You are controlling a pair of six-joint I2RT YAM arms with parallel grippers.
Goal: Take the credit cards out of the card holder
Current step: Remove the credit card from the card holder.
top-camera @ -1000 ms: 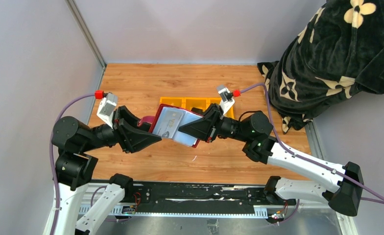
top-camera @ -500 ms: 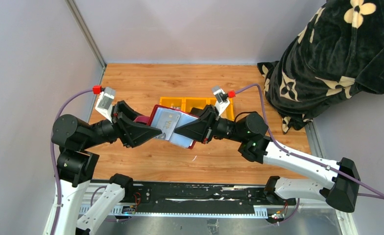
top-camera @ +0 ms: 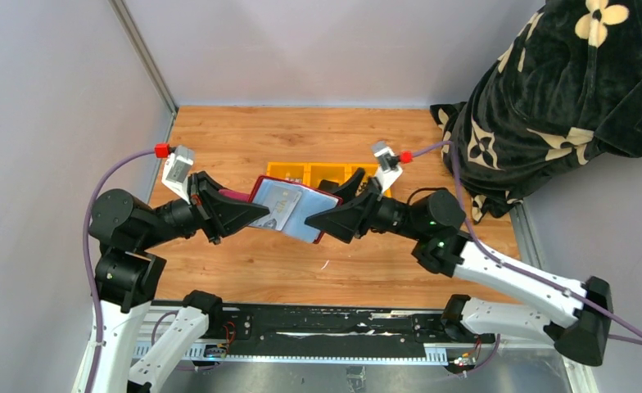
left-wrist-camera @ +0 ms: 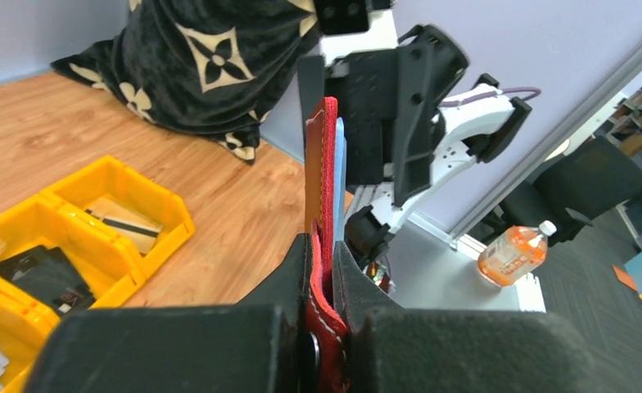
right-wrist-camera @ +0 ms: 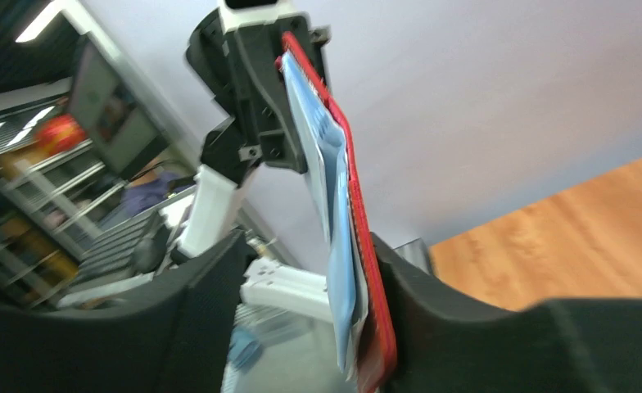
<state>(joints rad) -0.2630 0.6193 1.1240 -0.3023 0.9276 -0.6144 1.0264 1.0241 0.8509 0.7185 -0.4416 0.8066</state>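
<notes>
We see the card holder (top-camera: 289, 210) held open in the air over the middle of the surface (top-camera: 244, 131), between the two arms and just on the near side of the tray (top-camera: 287, 169). Its maroon cover faces down and away from the top camera, and its grey-blue sleeves (top-camera: 301, 219) face up, with a pale card (top-camera: 278, 205) showing through them. The left fingers (left-wrist-camera: 301, 270) are pinched tight on the holder's left edge; from the left wrist we see the red cover squeezed between them and standing on edge beyond the tips. The right fingers (right-wrist-camera: 408, 286) are at the holder's right edge but stand apart. From the right wrist one finger lies against the red cover, while the other is clear of the sleeves with a gap between, so we read them as open around the edge rather than gripping it. The yellow tray sits near the centre of the surface, partly hidden behind the holder in the top view. From the left wrist we make out a dark card (left-wrist-camera: 46, 278) in its middle compartment and a tan card (left-wrist-camera: 121, 217) in the compartment next to it, nearer the right edge. A black cloth (top-camera: 563, 90) with pale flower shapes is heaped at the far right corner, spilling past the right edge.
</notes>
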